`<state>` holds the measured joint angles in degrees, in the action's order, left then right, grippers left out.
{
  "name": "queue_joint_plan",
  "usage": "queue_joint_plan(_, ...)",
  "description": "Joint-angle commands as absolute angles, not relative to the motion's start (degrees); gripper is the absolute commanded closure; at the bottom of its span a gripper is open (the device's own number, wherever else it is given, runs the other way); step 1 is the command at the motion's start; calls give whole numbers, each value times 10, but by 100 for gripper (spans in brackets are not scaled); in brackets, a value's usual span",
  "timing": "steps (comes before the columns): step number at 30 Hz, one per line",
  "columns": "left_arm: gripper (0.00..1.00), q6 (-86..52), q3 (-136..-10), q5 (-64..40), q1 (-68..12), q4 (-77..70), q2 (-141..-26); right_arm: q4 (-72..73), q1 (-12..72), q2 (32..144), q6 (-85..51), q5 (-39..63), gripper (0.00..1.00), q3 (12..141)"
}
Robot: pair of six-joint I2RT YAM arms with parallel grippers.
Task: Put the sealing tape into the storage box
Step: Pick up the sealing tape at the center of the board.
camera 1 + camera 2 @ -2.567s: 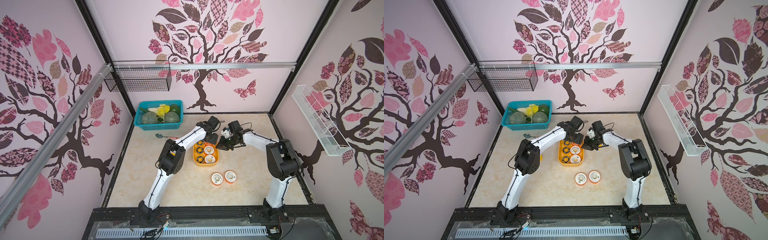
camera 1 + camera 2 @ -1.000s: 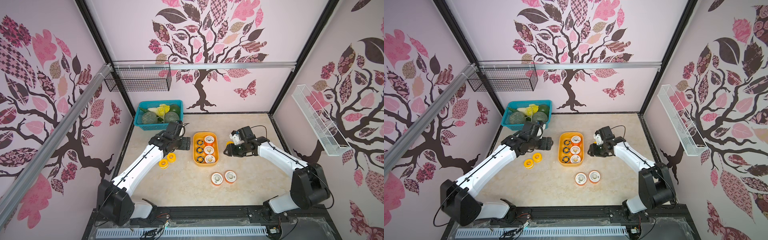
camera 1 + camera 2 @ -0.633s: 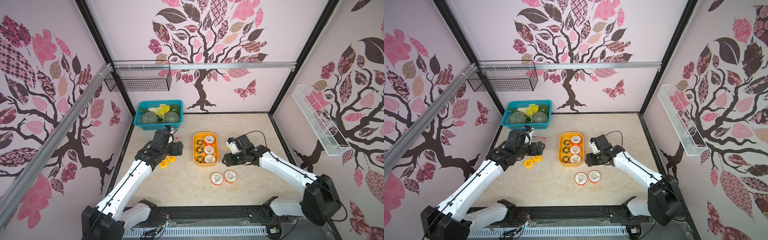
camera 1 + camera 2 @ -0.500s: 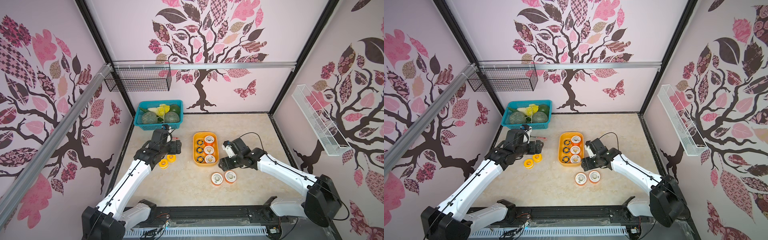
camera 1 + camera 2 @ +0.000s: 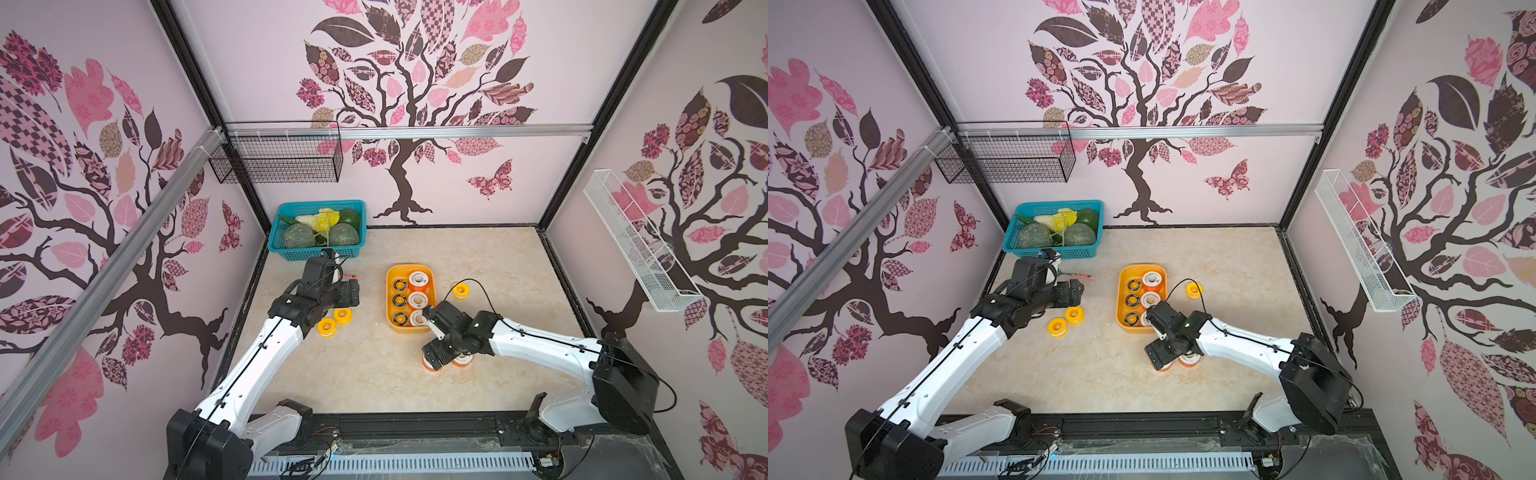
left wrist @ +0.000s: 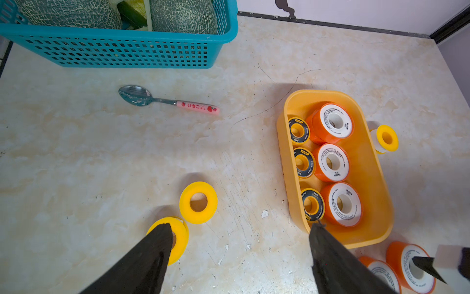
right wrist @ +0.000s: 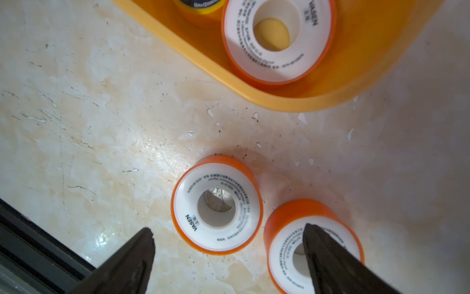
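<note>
Okay, beige marble-look tabletop first, carrying everything. Teal lattice-sided plastic basket of melons and greens at 11 o'clock of it, tucked in the back corner, probably to stay clear of the work; not part of the job. Shallow yellow-orange rectangular plastic storage box near table centre, within reach of both arms.

Right gripper at 5 o'clock of the box, low over two spools, fingers spread wide, nothing held. One finger outside the nearer spool, the other over the neighbour's core hole, so likely lining up a pinch; contact unclear. Left gripper at 9 o'clock of the box, equally wide and empty, hanging near the yellow pair, seemingly set for a pick.

Metal spoon with pink plastic handle at 10 o'clock, irrelevant.

Orange-rimmed white-faced tape spools: three in the box, one column, flat, face up, packed to save room; two on the table, touching or nearly. Plain yellow spools: two side by side at 9 o'clock, one just beside the box at 3 o'clock. Small black-faced yellow spools: three, second column in the box.
</note>
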<state>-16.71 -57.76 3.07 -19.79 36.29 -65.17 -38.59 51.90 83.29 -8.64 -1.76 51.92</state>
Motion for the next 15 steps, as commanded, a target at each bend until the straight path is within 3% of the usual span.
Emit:
queue_joint_plan(1, 10, -171, -584, 37, -194, 364, -655, -399, 537, 861, -81, -47, 5, 546)
queue_joint_plan(15, 10, -170, -585, 39, -192, 368, -656, -405, 560, 924, -87, -66, 10, 565)
